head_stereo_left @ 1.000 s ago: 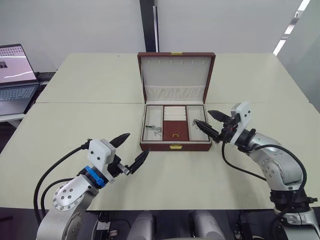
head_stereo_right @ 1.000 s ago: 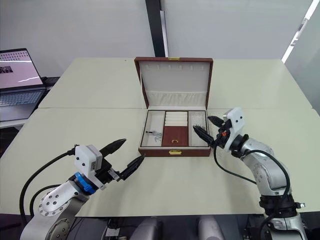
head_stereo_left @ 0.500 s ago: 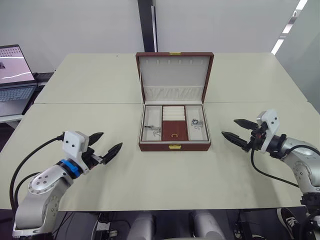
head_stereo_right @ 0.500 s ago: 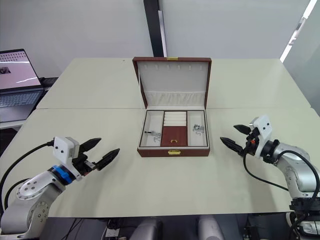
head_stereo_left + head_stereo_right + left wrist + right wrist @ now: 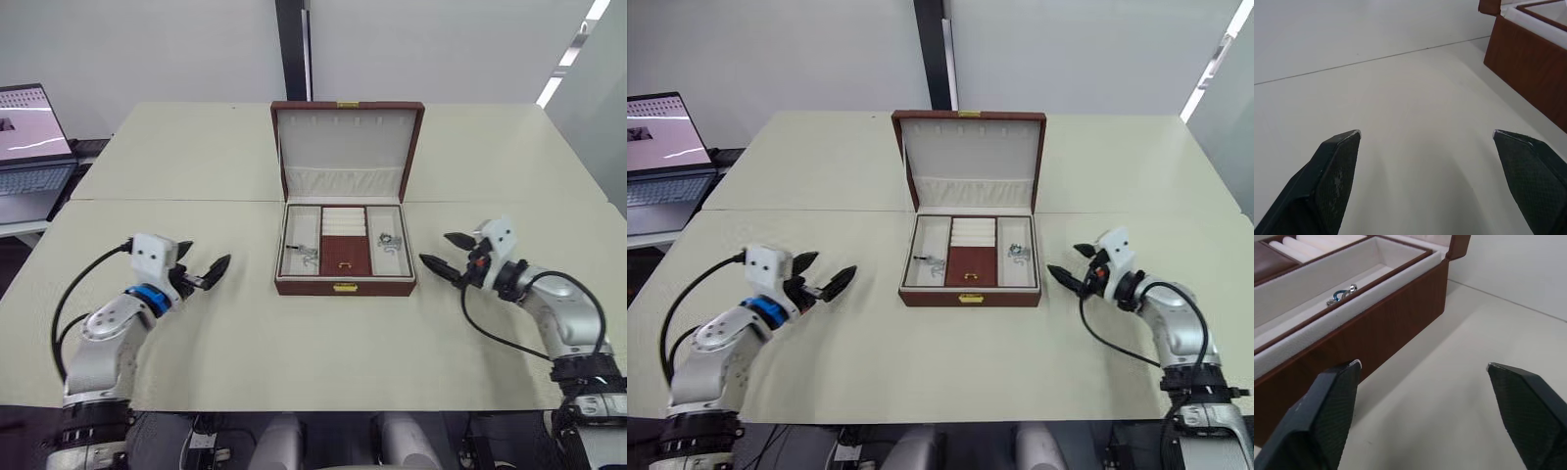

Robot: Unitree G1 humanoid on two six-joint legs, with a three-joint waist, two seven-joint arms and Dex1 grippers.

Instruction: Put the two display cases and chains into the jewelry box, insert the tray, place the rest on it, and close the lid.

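The brown jewelry box [image 5: 343, 287] stands at mid-table with its lid [image 5: 345, 147] upright and open. The tray [image 5: 338, 250] sits inside it. Silver jewelry lies in the left compartment [image 5: 300, 254] and a silver piece [image 5: 1343, 293] in the right one. A small gold handle is fixed to the brown middle section. The display cases and chains are hidden. My left gripper [image 5: 201, 259] hovers open over the table left of the box. My right gripper [image 5: 443, 253] hovers open just right of the box. Neither holds anything.
A laptop [image 5: 29, 137] stands open on a side table at the far left. A seam [image 5: 176, 201] runs across the tabletop behind the grippers. The box's right wall [image 5: 1376, 328] is close to my right gripper.
My right gripper has drawn back from over the box's right compartment, where a silver piece now shows. My left gripper has moved left, away from the box's front corner.
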